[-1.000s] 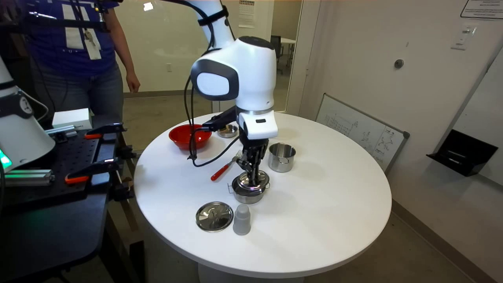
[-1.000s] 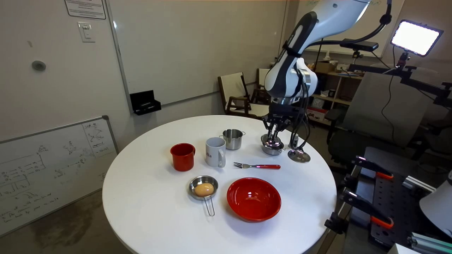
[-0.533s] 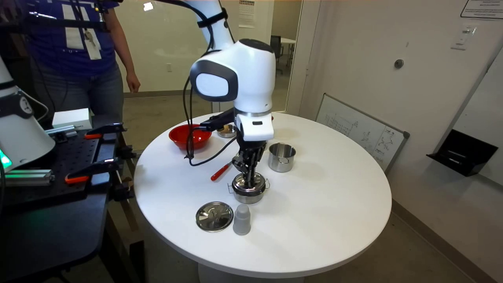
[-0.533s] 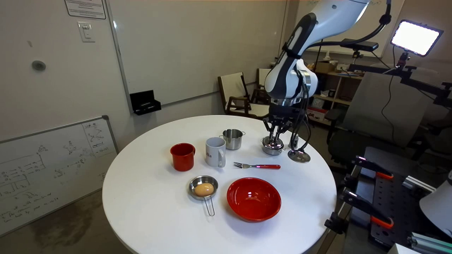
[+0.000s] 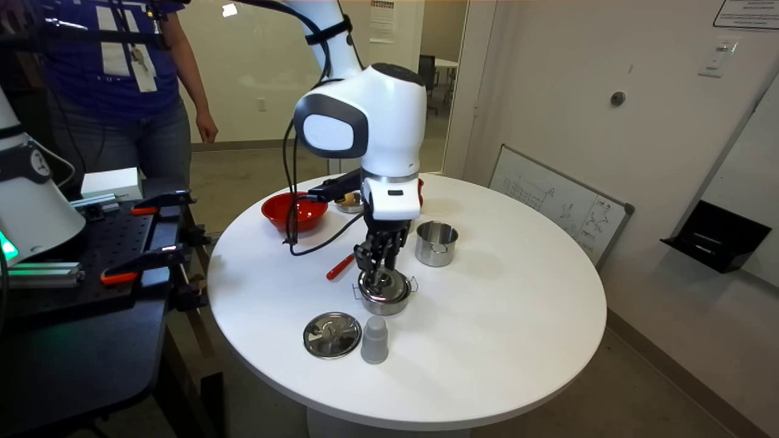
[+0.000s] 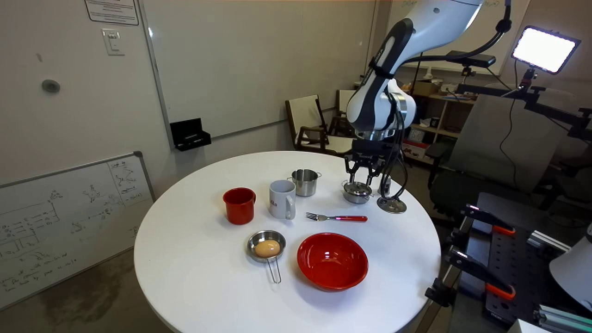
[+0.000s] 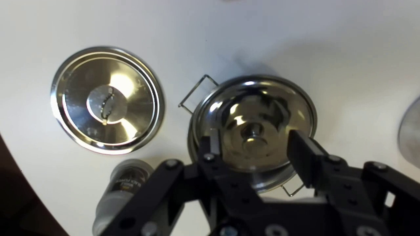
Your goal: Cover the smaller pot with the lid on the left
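Note:
The small round lid (image 5: 395, 288) with a centre knob lies on top of the low steel pot (image 5: 386, 308) with wire handles, the lower of two pots. In the wrist view the lid (image 7: 259, 114) sits off-centre, and the pot's rim (image 7: 269, 183) shows past its lower edge. I cannot tell if it lies fully flat. My gripper (image 7: 254, 141) is open, one finger on each side of the knob and apart from it. The gripper shows just above the lid in both exterior views (image 5: 383, 277) (image 6: 360, 182). The taller-sided steel pot (image 5: 436, 248) stands beside, open at the top.
A flat round lid with a loop handle (image 7: 108, 101) and a pepper bottle (image 7: 121, 193) lie and stand close by. A red-handled fork (image 6: 340, 218), white mug (image 6: 281, 200), red mug (image 6: 239, 206), red bowl (image 6: 332, 261) and small pan with an egg (image 6: 267, 249) are also on the table.
The gripper came down with the lid onto the low pot. Its fingers then opened and let go of the knob, and the lid stays on the pot.

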`<state>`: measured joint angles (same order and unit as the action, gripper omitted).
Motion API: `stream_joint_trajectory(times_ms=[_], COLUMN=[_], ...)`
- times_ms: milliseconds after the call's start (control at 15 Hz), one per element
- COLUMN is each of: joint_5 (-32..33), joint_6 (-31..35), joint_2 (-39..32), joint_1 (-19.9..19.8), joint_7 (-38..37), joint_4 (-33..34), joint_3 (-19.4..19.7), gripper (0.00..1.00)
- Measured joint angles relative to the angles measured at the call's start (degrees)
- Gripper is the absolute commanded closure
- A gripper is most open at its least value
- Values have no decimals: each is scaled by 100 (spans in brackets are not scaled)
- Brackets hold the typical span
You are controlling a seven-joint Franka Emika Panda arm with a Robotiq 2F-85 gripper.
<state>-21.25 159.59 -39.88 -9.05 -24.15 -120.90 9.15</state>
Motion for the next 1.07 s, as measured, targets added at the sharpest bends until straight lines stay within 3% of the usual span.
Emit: stream_joint_trajectory(times_ms=[133,667,1000,1067], joint_5=[1,26,-24,-47], joint_6=[0,13,35,36], joint_2=[0,11,132,145], joint_1=[32,365,243,201], joint_7=[-41,-376,-333,-314], joint_4=[0,-5,-24,-24], joint_3=[32,382,67,-33], gripper=[0,0,0,20])
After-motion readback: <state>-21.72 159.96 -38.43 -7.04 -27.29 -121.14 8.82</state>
